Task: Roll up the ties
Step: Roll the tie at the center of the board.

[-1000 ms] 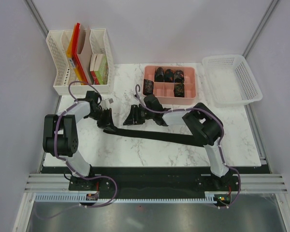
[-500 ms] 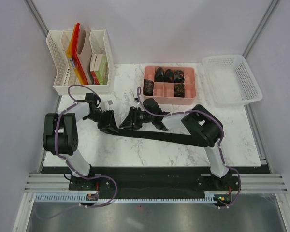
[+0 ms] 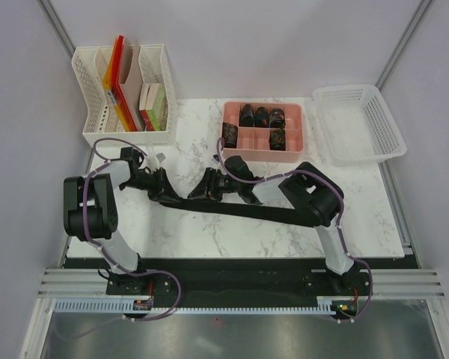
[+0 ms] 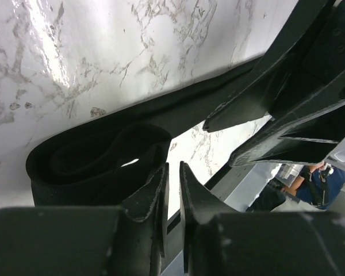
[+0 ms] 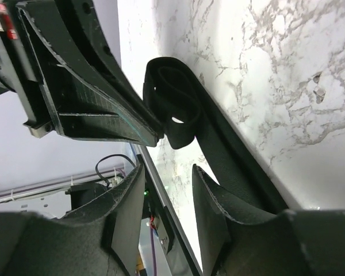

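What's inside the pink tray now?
The pink tray holds five rolled ties: three at the back, two in front, front middle compartment bare. Anything beneath them is hidden.

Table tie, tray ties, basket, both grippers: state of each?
tie on the table: left end coiled, the rest lying flat and unrolled.
rolled ties: five coils, sitting in the pink tray.
white basket: empty.
left gripper: fingers almost together at the coil; grip unclear.
right gripper: open, by the flat strip.
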Action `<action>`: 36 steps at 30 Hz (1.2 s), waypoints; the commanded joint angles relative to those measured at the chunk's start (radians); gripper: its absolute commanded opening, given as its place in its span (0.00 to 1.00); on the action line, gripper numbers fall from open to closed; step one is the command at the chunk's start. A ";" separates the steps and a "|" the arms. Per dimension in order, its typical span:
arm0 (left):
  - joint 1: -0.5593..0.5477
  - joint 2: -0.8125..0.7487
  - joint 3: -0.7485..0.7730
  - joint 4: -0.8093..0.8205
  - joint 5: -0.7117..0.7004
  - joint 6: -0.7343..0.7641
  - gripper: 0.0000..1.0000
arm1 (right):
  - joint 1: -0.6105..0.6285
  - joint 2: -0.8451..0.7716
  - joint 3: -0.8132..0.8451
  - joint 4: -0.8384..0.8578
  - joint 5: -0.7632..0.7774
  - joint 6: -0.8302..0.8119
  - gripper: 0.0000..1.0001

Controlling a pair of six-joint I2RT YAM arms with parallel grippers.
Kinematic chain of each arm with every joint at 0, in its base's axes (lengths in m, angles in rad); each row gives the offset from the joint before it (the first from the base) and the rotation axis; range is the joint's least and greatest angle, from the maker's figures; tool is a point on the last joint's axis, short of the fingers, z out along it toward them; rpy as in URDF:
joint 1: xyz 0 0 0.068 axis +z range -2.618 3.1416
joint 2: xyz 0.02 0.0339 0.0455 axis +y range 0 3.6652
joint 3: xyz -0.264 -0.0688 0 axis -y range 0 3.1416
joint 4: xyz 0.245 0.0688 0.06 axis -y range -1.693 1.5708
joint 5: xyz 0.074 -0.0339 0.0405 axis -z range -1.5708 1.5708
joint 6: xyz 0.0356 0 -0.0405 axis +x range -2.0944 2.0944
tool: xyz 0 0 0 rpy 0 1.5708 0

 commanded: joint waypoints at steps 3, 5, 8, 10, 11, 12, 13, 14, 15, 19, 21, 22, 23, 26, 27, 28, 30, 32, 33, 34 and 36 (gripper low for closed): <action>0.011 0.018 -0.004 0.030 0.006 -0.038 0.09 | 0.030 0.043 0.045 0.012 0.047 0.025 0.44; 0.013 0.037 -0.005 0.030 -0.011 -0.044 0.08 | 0.037 0.052 0.060 0.006 0.056 0.025 0.44; 0.014 0.055 -0.004 0.033 -0.022 -0.054 0.06 | 0.048 0.067 0.087 -0.012 0.067 0.022 0.42; 0.016 0.068 -0.001 0.040 -0.031 -0.058 0.03 | 0.056 0.078 0.107 -0.025 0.075 0.019 0.42; 0.013 0.080 -0.002 0.041 -0.027 -0.060 0.02 | 0.059 0.081 0.115 -0.031 0.078 0.017 0.42; 0.014 0.086 -0.001 0.043 -0.022 -0.061 0.02 | 0.062 0.089 0.120 -0.037 0.083 0.015 0.42; 0.014 0.089 -0.002 0.046 -0.017 -0.064 0.02 | 0.065 0.094 0.126 -0.052 0.086 0.014 0.42; 0.014 0.095 -0.001 0.050 -0.013 -0.064 0.02 | 0.066 0.097 0.133 -0.055 0.089 0.012 0.42; 0.016 0.097 -0.002 0.050 -0.013 -0.067 0.02 | 0.068 0.104 0.137 -0.057 0.090 0.012 0.42; 0.013 0.104 -0.005 0.061 0.004 -0.077 0.02 | 0.073 0.115 0.155 -0.092 0.101 0.008 0.42; 0.014 0.104 -0.008 0.066 0.006 -0.078 0.02 | 0.077 0.123 0.161 -0.114 0.113 -0.004 0.42; 0.014 0.103 -0.008 0.066 0.007 -0.077 0.02 | 0.077 0.123 0.163 -0.132 0.119 -0.006 0.42; 0.014 0.101 -0.010 0.070 0.007 -0.078 0.02 | 0.077 0.123 0.163 -0.140 0.121 -0.009 0.42; 0.014 0.094 -0.014 0.073 0.023 -0.083 0.02 | 0.077 0.126 0.172 -0.187 0.141 -0.027 0.41; 0.014 0.094 -0.016 0.076 0.024 -0.084 0.02 | 0.077 0.130 0.176 -0.196 0.147 -0.035 0.39; 0.013 0.092 -0.016 0.076 0.029 -0.084 0.02 | 0.077 0.133 0.187 -0.218 0.155 -0.038 0.38; 0.014 0.092 -0.016 0.076 0.038 -0.084 0.02 | 0.077 0.143 0.198 -0.244 0.162 -0.046 0.31; 0.014 0.077 -0.017 0.075 0.050 -0.086 0.02 | 0.077 0.144 0.203 -0.262 0.167 -0.061 0.25; 0.019 0.069 -0.016 0.075 0.059 -0.086 0.03 | 0.079 0.146 0.204 -0.281 0.171 -0.070 0.21; 0.020 0.060 -0.016 0.075 0.069 -0.086 0.04 | 0.077 0.144 0.203 -0.295 0.172 -0.075 0.20; 0.032 0.020 -0.010 0.073 0.092 -0.084 0.08 | 0.077 0.144 0.198 -0.307 0.172 -0.087 0.13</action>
